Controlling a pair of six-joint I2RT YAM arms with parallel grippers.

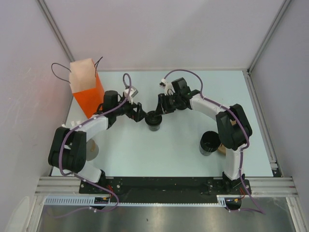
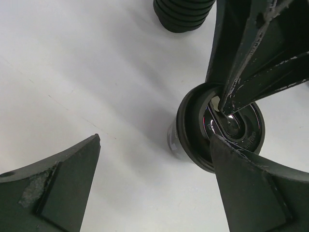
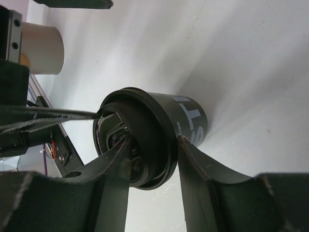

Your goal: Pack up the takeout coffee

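Currently on hand, item one: takeout coffee point(image 1: 153, 121), a small black cup with its lid on, standing upright on the pale table point(image 1: 183, 159) about mid-table, between my two arms. Item two: my right gripper point(image 3: 152, 145), part open around the takeout coffee's rim, not yet closed on it, with one finger point(image 3: 113, 169) laid across the lid's top and the other at the outer wall beside white lettering. Item three: my left gripper point(image 2: 154, 140), jaws spread wide. One of its fingers point(image 2: 251, 188) sits at the lid's edge, and I cannot tell whether it touches. Item four: orange paper bag point(image 1: 87, 89), upright, with black cord handles, at the table's far left, well apart from the coffee. Item five: wider black cup point(image 1: 208, 142), open-topped, near my right arm's elbow. Item six: pale cup point(image 3: 43, 48), by my left arm.
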